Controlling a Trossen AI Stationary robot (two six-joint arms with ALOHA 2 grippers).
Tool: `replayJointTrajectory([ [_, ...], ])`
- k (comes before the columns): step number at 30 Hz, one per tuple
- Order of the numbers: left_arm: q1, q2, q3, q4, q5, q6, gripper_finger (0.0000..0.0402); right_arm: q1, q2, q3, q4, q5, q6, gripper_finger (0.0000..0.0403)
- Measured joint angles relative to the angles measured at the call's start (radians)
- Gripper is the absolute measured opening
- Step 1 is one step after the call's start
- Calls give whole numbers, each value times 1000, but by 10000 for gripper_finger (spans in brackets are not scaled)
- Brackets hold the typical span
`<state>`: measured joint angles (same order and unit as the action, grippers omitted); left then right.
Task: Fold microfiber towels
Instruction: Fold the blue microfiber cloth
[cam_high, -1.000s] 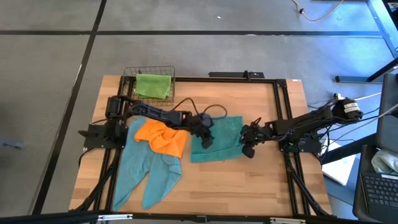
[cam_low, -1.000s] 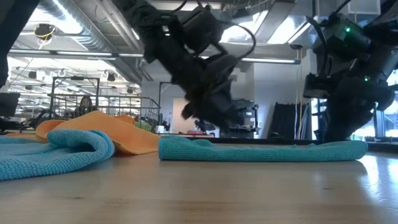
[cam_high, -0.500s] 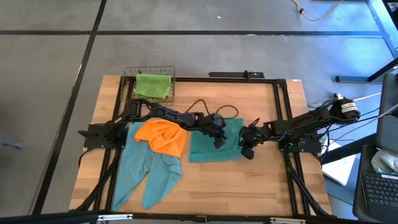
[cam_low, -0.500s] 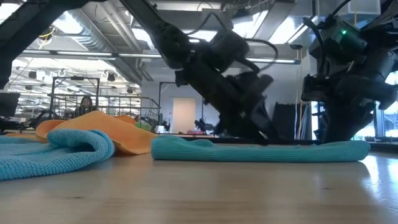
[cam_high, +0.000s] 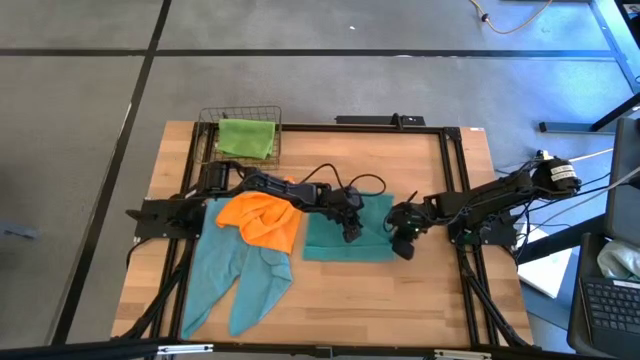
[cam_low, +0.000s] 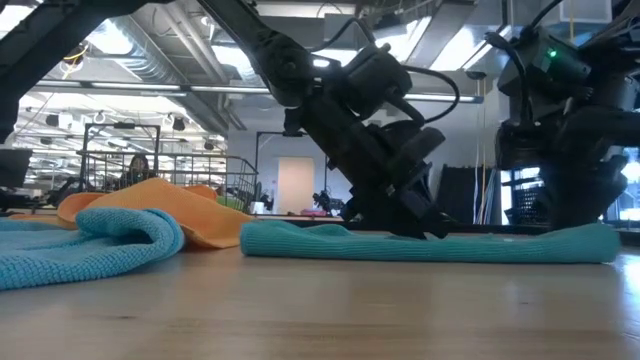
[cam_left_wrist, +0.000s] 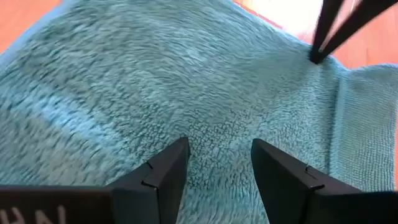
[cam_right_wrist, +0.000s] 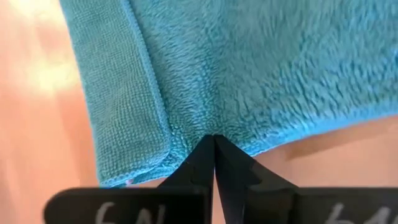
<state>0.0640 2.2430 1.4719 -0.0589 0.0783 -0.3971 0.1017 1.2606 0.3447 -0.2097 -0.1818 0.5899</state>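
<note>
A folded teal towel (cam_high: 345, 238) lies flat at the table's middle. My left gripper (cam_high: 350, 230) is open, its tips down on the towel's top near its middle (cam_left_wrist: 217, 152). At the towel's right near corner, my right gripper (cam_high: 403, 243) is shut on its edge. An orange towel (cam_high: 262, 218) lies crumpled on top of two more teal towels (cam_high: 240, 272) at the left. A lime green towel (cam_high: 245, 137) sits in a wire basket at the far left. My left gripper's open fingertips (cam_low: 425, 228) slant down from the table's left and meet the teal towel's top face (cam_left_wrist: 214, 118) near its middle. Nothing is between the fingers. The towel lies flat under them. My right gripper pinches the towel's edge (cam_right_wrist: 214, 127) between its two shut fingers, close to a corner (cam_right_wrist: 134, 177). The fingers slant down from the table's right. The pile puckers toward the tips; one layer or several, I cannot tell. The towel rests on the table.
The wire basket (cam_high: 240, 112) stands at the far left corner. A black frame (cam_high: 452, 170) runs round the wooden table top. Bare wood (cam_high: 380, 300) lies along the near edge and right of the folded towel.
My left gripper has gone toward the table's right and down, from the teal towel's left part onto its middle, staying open. My right gripper has tipped at the wrist while moving a little toward the table's near side and right. The towel's right end has shifted a little rightward and the towel lies squarer.
</note>
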Motion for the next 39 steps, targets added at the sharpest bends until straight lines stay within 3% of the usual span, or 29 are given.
replayJointTrajectory([
  [4, 0, 1, 0, 0, -1, -12, 176, 0, 1, -1, -13, -59, 58, 16],
  [11, 2, 3, 17, -13, 31, -17, 176, 0, 1, 11, -32, -67, 56, 11],
  [16, -1, 11, 87, -78, 72, -18, 176, 1, -15, 53, -78, -64, 19, 6],
  [20, -2, 12, 180, -152, 77, 28, 176, 1, -32, 94, -111, -53, 2, 26],
  [27, -11, 9, 309, -387, 104, 100, 176, 1, -33, 165, -140, 84, -71, 70],
  [32, -35, 9, 374, -667, 106, 173, 176, -2, -34, 215, -196, 174, -107, 82],
  [35, -53, -13, 384, -815, 63, 240, 176, -2, -34, 263, -266, 173, -130, 82],
  [39, -62, -77, 385, -897, -25, 276, 176, -1, -34, 334, -376, 189, -169, 83],
])
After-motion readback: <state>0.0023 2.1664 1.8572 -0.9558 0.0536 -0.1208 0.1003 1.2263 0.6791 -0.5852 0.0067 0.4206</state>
